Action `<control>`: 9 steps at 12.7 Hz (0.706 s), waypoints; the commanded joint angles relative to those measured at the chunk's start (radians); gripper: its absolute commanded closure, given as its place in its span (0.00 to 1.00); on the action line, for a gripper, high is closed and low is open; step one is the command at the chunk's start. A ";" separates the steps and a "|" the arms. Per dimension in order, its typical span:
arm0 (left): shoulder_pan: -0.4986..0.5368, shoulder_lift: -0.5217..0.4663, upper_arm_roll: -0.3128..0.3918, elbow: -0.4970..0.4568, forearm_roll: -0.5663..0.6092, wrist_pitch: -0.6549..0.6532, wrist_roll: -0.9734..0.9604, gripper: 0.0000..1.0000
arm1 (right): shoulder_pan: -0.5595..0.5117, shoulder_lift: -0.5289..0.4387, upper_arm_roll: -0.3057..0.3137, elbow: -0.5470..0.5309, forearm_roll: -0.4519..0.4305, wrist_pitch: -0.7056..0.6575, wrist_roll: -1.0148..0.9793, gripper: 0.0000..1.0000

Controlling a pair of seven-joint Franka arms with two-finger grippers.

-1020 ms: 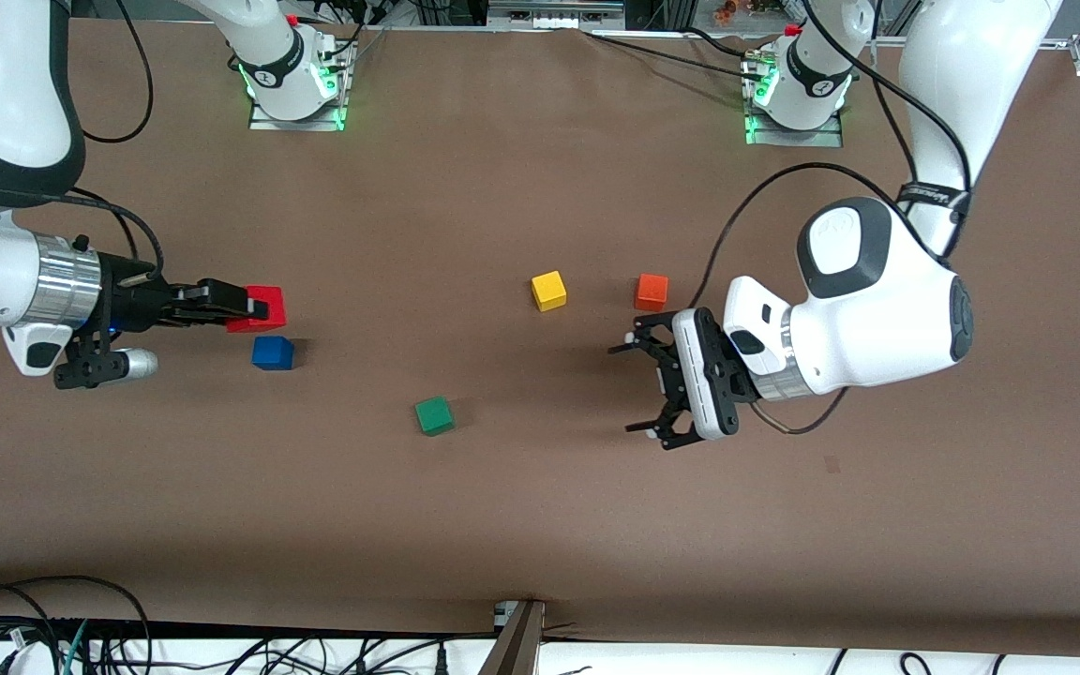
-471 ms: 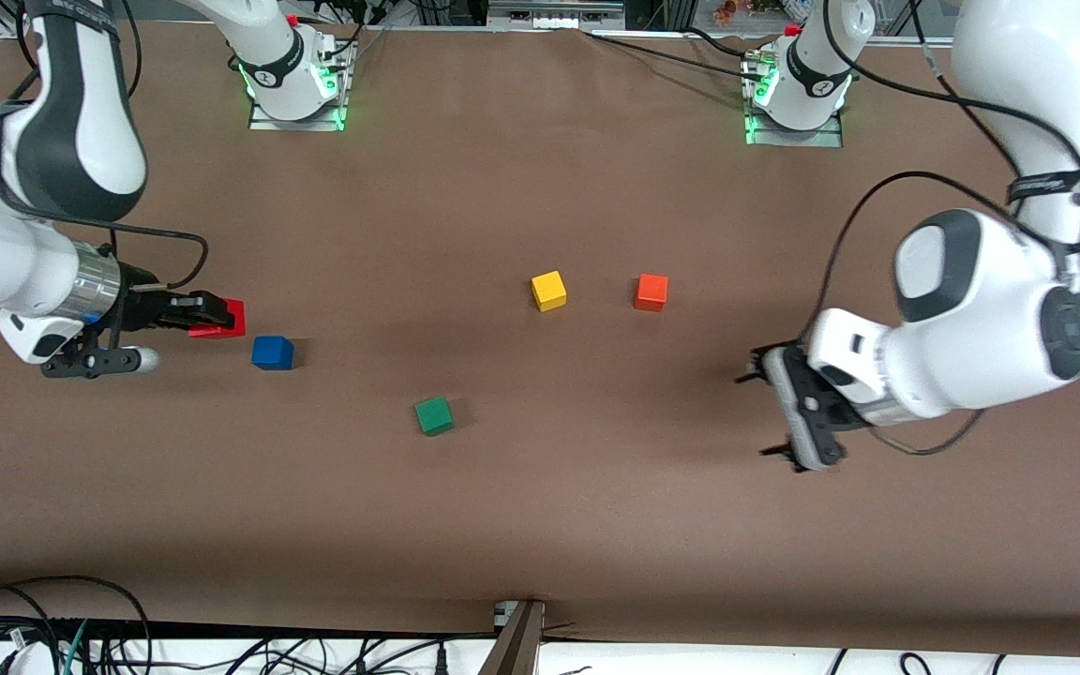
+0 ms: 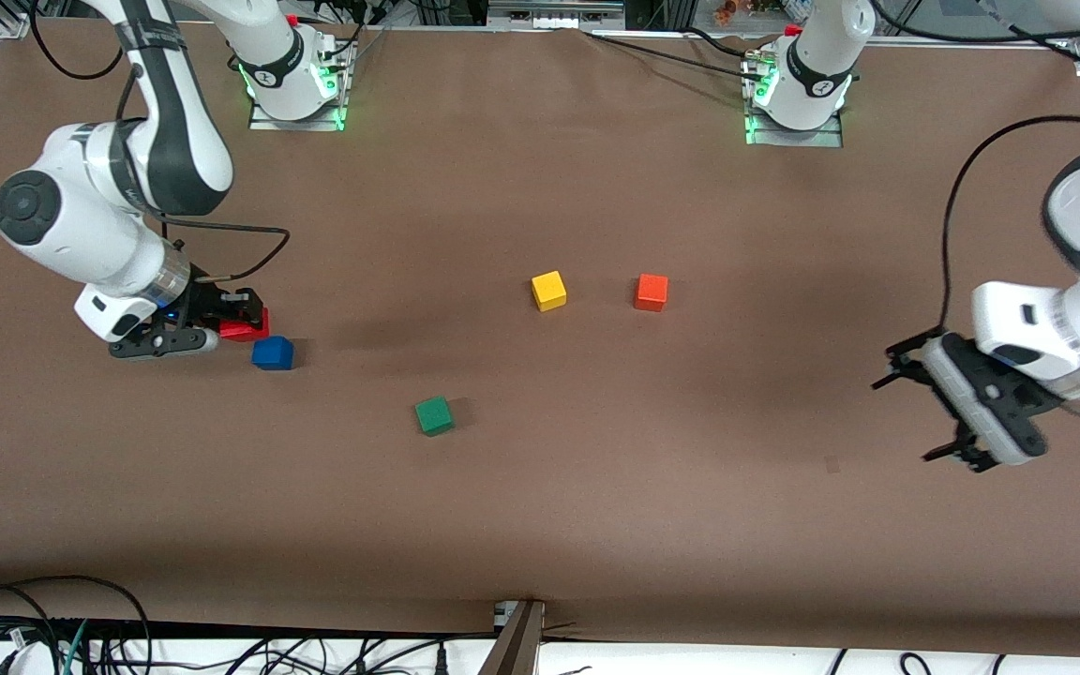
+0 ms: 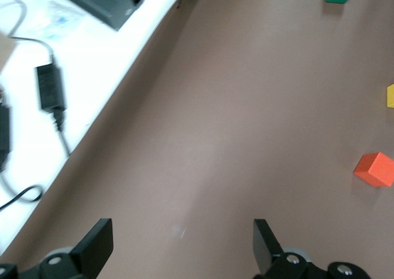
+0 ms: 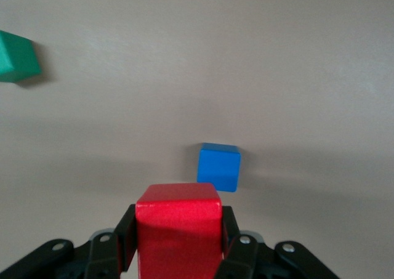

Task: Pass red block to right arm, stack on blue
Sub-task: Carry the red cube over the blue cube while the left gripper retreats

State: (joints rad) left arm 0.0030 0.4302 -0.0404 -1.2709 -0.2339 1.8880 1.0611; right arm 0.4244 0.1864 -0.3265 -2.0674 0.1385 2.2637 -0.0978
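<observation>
While right gripper (image 5: 178, 254) clamps the matte red block (image 5: 178, 230), left gripper (image 3: 934, 403) gapes; blue cube (image 3: 273, 353) plain

— What lies on the counter (image 3: 540, 525)?
— Four cubes on its brown top: a blue cube (image 3: 273, 353) toward the right arm's end, a green cube (image 3: 433, 415) nearer the camera, then a yellow cube (image 3: 548, 291) and an orange cube (image 3: 652, 292) side by side.
— Touching?
— All apart, apparently.
</observation>
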 commanded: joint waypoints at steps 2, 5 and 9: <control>-0.005 -0.145 0.086 -0.139 0.031 -0.006 -0.058 0.00 | 0.002 -0.022 0.004 -0.099 -0.036 0.143 -0.032 1.00; 0.009 -0.205 0.125 -0.202 0.031 -0.085 -0.342 0.00 | -0.003 0.056 0.001 -0.097 -0.034 0.247 -0.053 1.00; 0.012 -0.271 0.123 -0.216 0.076 -0.272 -0.750 0.00 | -0.009 0.105 0.001 -0.091 -0.025 0.287 -0.036 1.00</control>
State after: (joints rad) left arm 0.0216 0.2223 0.0871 -1.4393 -0.2180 1.6707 0.4622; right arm 0.4225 0.2880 -0.3263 -2.1585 0.1188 2.5390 -0.1363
